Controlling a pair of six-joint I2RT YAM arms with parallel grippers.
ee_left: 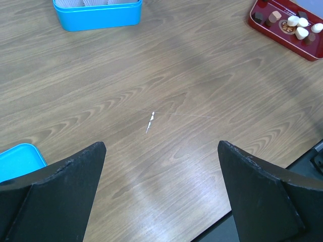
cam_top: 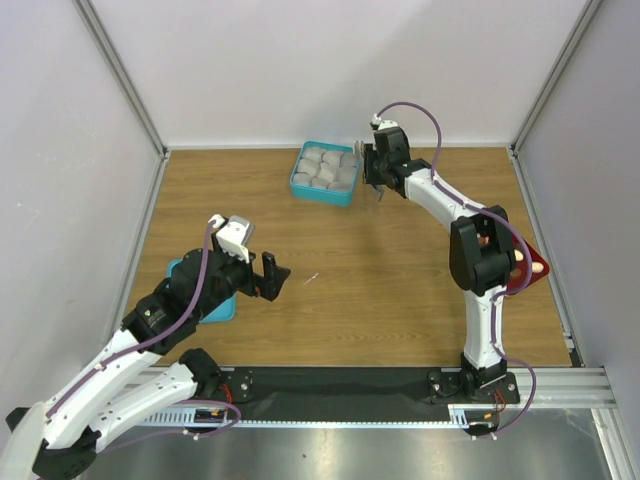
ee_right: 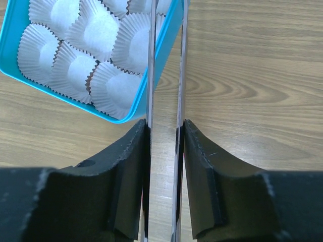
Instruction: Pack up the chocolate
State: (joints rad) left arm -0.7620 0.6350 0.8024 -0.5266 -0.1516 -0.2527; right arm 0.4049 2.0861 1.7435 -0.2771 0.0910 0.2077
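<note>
Now, chocolate: small dark and pale pieces lie loose in the red tray, at the table's right edge; none is in the box.
Tool: long metal tweezers sit clamped in the right gripper. The blades are a narrow gap apart with nothing between them along the length that shows. The tips run out of the wrist view, so I cannot tell what they hold, if anything.
Tool axis: in the right wrist view the blades run from 6 to 12 o'clock, crossing the near corner of the teal box.
Key relation: in the top view the tray lies at about 4 o'clock from the tweezers and well apart from them. The box is just beside them at 9 o'clock, so by my judgement the reach must swing back toward the robot's right.
Paper cups: all those in view are empty.
Nearer arm: the right one; its raised elbow hangs over the tray and hides part of it from above.
Right arm pose: stretched to the far side, wrist bent down at the box's 3 o'clock edge.
Left gripper: fingers spread wide and holding nothing, high over bare wood, with the tray at 1 o'clock in its own view.
Left arm pose: folded near its base, above a flat teal lid.
</note>
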